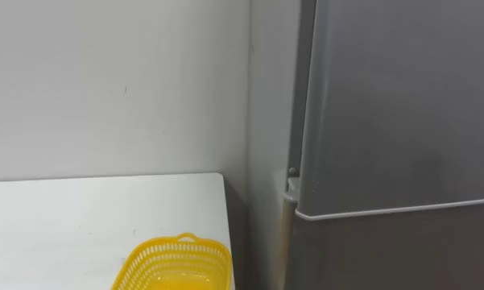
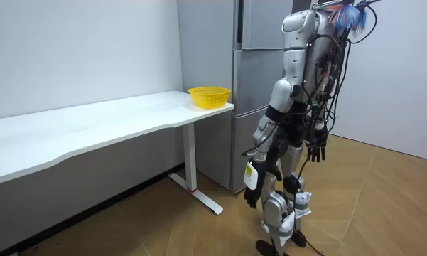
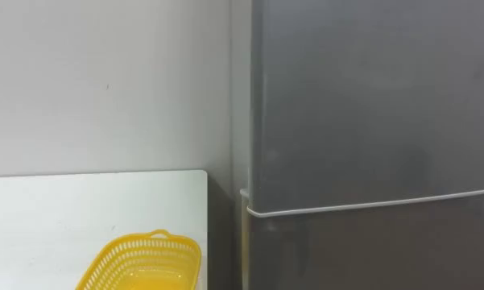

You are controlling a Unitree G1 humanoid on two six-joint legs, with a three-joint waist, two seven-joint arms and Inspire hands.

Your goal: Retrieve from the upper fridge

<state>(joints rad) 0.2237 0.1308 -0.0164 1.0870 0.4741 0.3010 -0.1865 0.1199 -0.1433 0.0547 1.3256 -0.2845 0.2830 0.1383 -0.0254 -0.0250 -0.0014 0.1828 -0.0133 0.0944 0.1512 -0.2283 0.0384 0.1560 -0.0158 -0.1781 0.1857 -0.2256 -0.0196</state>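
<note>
- Plain pale wall (image 1: 105, 80) runs behind a white table (image 1: 64, 217) and meets a tall grey fridge (image 3: 370, 105) that stands just beside the table's right edge.
- The fridge's upper door (image 1: 403, 105) is closed flush with the cabinet. A thin pale seam divides it from the lower door (image 1: 395, 254), which is closed as well.
- What is inside the upper compartment cannot be seen, since the door covers it.
- A yellow lattice basket (image 1: 177, 262) sits on the table by its right edge, at the end nearest the fridge and apart from the wall.
- In the room view the robot stands upright on a wooden floor (image 2: 384, 206), facing the fridge at close range, with the table's end on its left.
- Both arms hang down at its sides.
- The left hand (image 2: 250, 195) hangs low beside the thigh on the room view's left, its fingers loose and holding nothing.
- The right hand (image 2: 317, 151) hangs at hip height on the room view's right, its fingers straight down and likewise empty.
- Neither hand touches the fridge, the table or the basket.
</note>
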